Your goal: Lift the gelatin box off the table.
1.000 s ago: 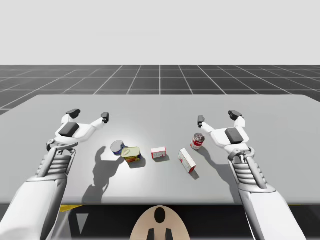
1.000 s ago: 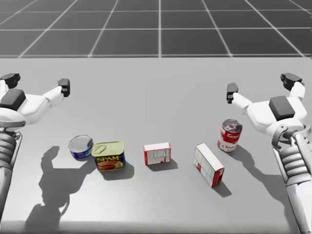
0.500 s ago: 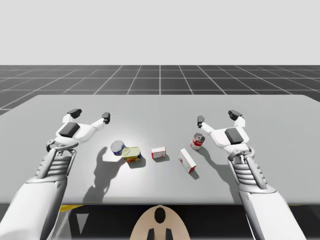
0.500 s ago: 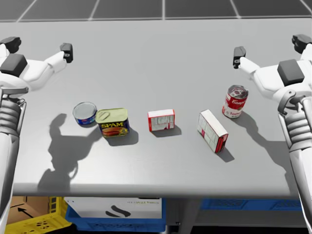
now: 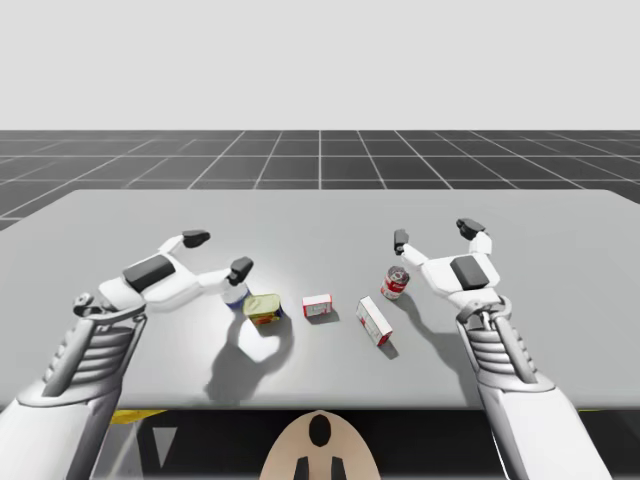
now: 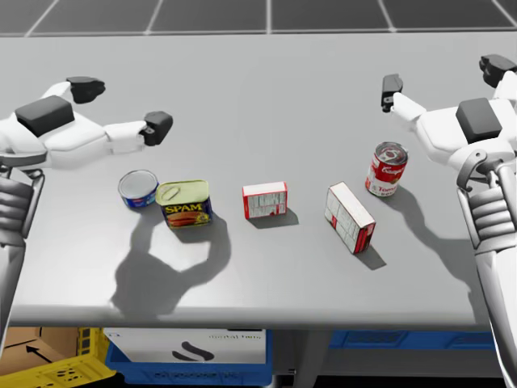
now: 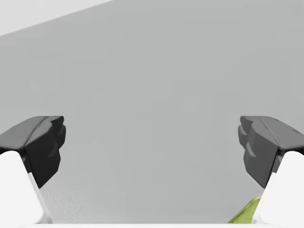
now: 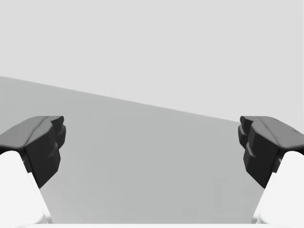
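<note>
A small red-and-white box (image 5: 317, 306) (image 6: 264, 200) stands on the grey table (image 5: 320, 215) near its middle. A longer red-and-white box (image 5: 373, 321) (image 6: 349, 217) lies at an angle to its right. My left gripper (image 5: 218, 254) (image 6: 121, 107) (image 7: 152, 152) hovers open above and behind the blue can (image 6: 137, 189), well left of the small box. My right gripper (image 5: 434, 234) (image 6: 443, 77) (image 8: 152, 152) is open beyond the red can (image 5: 394, 283) (image 6: 385, 169), with nothing between its fingers.
A rectangular tin with a yellow-green lid (image 5: 263, 308) (image 6: 184, 203) sits between the blue can (image 5: 234, 298) and the small box; its corner (image 7: 244, 216) shows beside my left fingers. Under the table's front edge are a blue crate (image 6: 186, 356) and a yellow one (image 6: 56, 368).
My head tilted down early on. My left arm has swung right and forward, its gripper now over the blue can. The right arm and the objects have stayed put.
</note>
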{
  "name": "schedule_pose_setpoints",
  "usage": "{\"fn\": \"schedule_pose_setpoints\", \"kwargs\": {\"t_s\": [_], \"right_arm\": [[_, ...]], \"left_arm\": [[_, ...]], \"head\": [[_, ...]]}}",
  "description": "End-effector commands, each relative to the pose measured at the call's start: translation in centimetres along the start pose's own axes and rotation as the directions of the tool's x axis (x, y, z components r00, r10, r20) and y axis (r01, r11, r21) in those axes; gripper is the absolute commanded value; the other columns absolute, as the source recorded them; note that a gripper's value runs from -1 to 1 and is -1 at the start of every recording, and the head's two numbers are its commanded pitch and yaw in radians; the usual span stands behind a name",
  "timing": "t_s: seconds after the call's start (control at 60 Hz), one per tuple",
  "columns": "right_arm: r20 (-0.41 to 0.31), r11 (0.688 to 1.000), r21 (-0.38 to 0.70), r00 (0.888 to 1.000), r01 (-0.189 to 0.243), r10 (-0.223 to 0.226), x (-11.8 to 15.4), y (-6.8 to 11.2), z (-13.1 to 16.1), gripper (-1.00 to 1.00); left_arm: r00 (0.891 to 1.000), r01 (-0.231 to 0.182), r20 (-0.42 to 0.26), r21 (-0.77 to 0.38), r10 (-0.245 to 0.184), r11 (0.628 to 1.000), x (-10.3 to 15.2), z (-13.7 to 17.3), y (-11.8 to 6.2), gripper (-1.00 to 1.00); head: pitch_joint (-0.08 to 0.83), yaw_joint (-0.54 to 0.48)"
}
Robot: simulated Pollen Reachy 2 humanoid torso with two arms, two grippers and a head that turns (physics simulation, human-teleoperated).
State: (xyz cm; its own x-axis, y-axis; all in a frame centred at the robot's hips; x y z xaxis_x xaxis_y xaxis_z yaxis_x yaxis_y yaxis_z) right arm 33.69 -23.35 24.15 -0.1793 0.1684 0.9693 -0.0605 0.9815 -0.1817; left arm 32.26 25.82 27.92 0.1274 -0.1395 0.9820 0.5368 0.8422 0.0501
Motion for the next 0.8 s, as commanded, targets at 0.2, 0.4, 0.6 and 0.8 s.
{"fn": "schedule_pose_setpoints", "kwargs": {"t_s": [0.2, 0.4, 0.6, 0.8], "right_arm": [[0.023, 1.0, 0.0, 1.0, 0.018, -0.018, 0.6, -0.2, 0.1, -1.0], [0.039, 0.999, 0.007, 0.998, 0.045, -0.045, 1.2, -0.5, 0.4, -1.0], [0.041, 0.999, 0.007, 0.998, 0.047, -0.047, 1.3, -0.6, 0.5, -1.0], [0.042, 0.999, 0.007, 0.998, 0.051, -0.051, 1.4, -0.7, 0.5, -1.0]], "left_arm": [[0.976, -0.005, -0.206, -0.373, -0.078, 0.928, -0.9, -1.5, -4.1, -1.0], [0.961, -0.001, -0.247, -0.445, -0.122, 0.896, -2.4, -3.4, -5.8, -1.0], [0.955, -0.007, -0.265, -0.475, -0.135, 0.88, -3.6, -5.3, -7.2, -1.0], [0.944, -0.004, -0.289, -0.495, -0.16, 0.869, -4.6, -7.7, -8.6, -1.0]], "head": [[0.694, 0.03], [0.692, 0.03], [0.692, 0.03], [0.694, 0.02]]}}
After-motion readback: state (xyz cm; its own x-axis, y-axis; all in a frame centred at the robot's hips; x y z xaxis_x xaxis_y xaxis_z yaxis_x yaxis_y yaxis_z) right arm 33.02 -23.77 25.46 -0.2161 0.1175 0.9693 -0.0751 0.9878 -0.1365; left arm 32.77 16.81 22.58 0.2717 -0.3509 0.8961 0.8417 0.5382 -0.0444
